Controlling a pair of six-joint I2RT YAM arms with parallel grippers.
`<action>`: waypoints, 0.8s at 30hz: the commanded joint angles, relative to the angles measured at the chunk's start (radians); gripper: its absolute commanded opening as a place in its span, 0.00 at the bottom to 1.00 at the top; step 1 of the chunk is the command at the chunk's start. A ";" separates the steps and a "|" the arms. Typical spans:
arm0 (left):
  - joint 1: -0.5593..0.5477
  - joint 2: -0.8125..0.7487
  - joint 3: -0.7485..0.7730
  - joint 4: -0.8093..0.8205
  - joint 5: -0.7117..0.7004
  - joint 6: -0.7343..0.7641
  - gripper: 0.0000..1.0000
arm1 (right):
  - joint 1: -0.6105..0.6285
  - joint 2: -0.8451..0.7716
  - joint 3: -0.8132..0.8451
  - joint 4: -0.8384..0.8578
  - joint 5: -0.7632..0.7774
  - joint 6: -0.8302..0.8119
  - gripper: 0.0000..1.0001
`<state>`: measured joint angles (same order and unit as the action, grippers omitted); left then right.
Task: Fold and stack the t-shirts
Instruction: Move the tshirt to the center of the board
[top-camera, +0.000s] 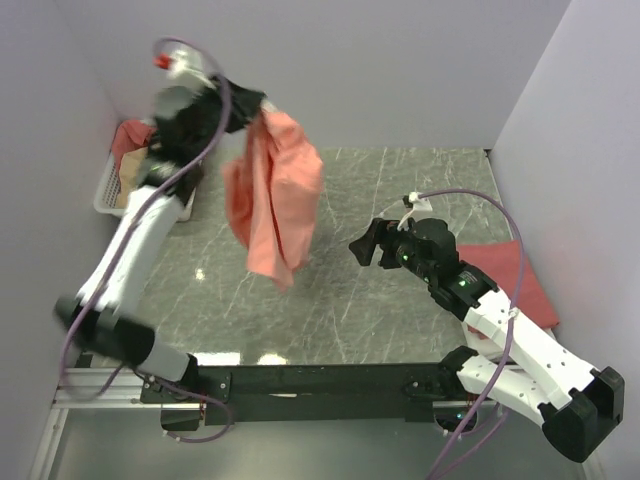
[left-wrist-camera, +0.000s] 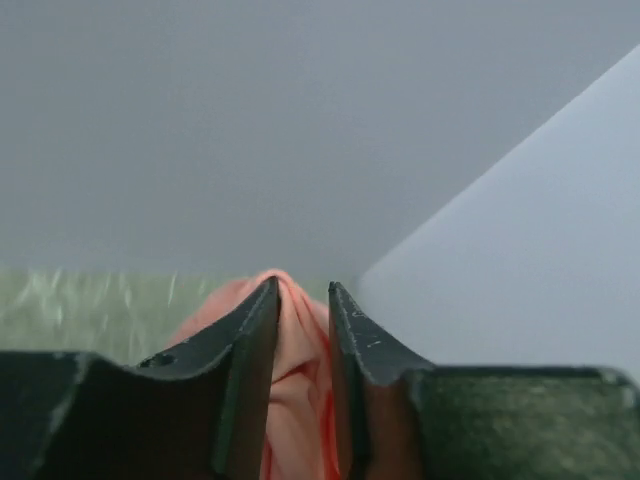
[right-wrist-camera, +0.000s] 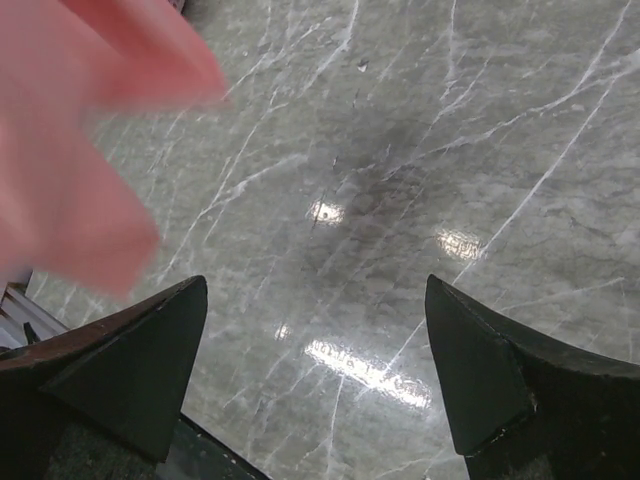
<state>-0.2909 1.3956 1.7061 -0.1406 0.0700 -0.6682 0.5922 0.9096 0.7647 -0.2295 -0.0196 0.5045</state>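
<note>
— Grey marble counter (top-camera: 400, 190), walls on three sides. Where's the salmon t-shirt (top-camera: 275, 200)?
— Hanging right of the basket (top-camera: 108, 192), pinched in the left tool (top-camera: 255, 105).
— The right tool (top-camera: 362, 245)?
— Spread wide and empty, farther right of the basket, over bare counter.

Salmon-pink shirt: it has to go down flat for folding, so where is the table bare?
Bare marble table runs from under the hanging salmon-pink shirt to the back right corner, and along the near edge. Crowded: the white basket at back left, the rose-red shirt at the right edge, and the open right tool hovering right of centre.
</note>
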 joint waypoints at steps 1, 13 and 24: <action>-0.013 0.219 -0.094 -0.075 0.114 -0.093 0.39 | 0.003 -0.006 0.022 0.013 0.018 0.025 0.95; -0.024 0.001 -0.636 -0.159 -0.068 -0.212 0.34 | 0.040 0.238 -0.077 0.127 -0.005 0.098 0.84; -0.201 -0.279 -1.039 -0.160 -0.128 -0.318 0.36 | 0.047 0.548 0.018 0.283 0.055 0.192 0.73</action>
<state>-0.4538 1.1378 0.7185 -0.3054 -0.0135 -0.9352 0.6327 1.4334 0.7071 -0.0406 -0.0143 0.6598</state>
